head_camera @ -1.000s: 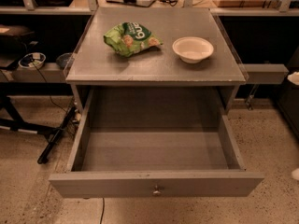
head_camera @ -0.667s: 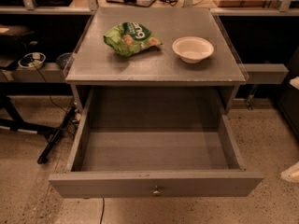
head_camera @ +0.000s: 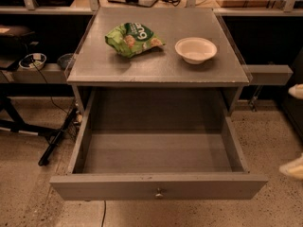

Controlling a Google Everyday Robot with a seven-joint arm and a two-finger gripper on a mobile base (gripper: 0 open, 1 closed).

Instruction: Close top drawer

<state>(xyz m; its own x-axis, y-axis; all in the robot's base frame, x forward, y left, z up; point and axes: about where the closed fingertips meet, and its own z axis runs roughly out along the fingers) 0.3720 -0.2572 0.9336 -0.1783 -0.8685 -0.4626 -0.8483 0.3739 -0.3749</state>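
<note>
The claw (head_camera: 294,129) of the robot has come a little more into the frame at the right edge; its two pale tips are spread wide, with nothing between them. The wide grey wooden top drawer (head_camera: 156,151) has not moved: it stands fully pulled out in the lower middle, empty, its small round metal knob (head_camera: 158,192) at the bottom. So I judge that the pushing is not yet begun. On the grey counter (head_camera: 142,67) above lie a green crumpled snack bag (head_camera: 132,38) and a white round bowl (head_camera: 195,49), both clear of the drawer's path. Nothing seems to block it.
</note>
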